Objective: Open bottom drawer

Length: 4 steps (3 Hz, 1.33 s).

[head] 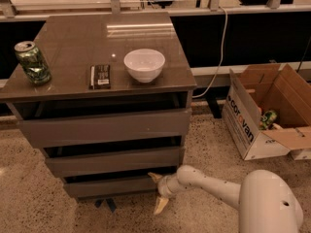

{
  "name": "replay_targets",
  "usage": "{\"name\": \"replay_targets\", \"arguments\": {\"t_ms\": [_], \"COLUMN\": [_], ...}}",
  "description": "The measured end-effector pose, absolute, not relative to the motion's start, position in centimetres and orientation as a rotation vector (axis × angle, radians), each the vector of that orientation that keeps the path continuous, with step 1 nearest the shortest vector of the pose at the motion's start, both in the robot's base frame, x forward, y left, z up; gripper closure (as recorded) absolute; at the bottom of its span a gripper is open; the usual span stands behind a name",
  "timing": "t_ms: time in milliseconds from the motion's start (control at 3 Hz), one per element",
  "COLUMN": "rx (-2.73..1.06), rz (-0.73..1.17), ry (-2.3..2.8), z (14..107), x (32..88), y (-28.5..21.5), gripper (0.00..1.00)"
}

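Low at the near right of the grey-brown cabinet (112,127): gripper (158,192), fingers spread wide, grasping nothing. Upper finger (155,177) just beside the right end of the bottom drawer (107,187), at its top edge; contact impossible to tell. Lower finger angled down toward the speckled floor (29,203). Bottom drawer lowest of three, plain flat front, dark gap above. On the cabinet top, left to right: green can (33,62), dark wrapped bar (100,76) with unreadable white label, white bowl (144,65). Far right on the floor, open cardboard box (240,123) printed "corovan".

Green can (32,62), dark bar (100,76), white bowl (144,65) on cabinet top (73,35); cardboard box (245,130).
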State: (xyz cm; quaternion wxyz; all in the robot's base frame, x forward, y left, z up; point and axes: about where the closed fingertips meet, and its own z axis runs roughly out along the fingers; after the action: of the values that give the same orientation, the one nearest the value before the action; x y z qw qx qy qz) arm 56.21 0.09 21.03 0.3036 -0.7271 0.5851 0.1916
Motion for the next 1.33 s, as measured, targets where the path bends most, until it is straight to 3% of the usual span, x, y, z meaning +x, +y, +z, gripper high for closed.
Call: {"name": "replay_targets", "arguments": {"t_ms": [333,667,1000,1333], "rx": [-1.915,-1.907,-1.913,-1.946], "rz": [0.455,0.419,0.404,0.398], "ry": [1.553,1.58,1.604,1.619], "z": [20.1,18.3,17.3,16.8], "x": [58.0,60.0,61.4,61.6], "y": [-0.6,-1.3,-1.6,-1.5], "gripper": [0.0,0.1,0.11,0.23]}}
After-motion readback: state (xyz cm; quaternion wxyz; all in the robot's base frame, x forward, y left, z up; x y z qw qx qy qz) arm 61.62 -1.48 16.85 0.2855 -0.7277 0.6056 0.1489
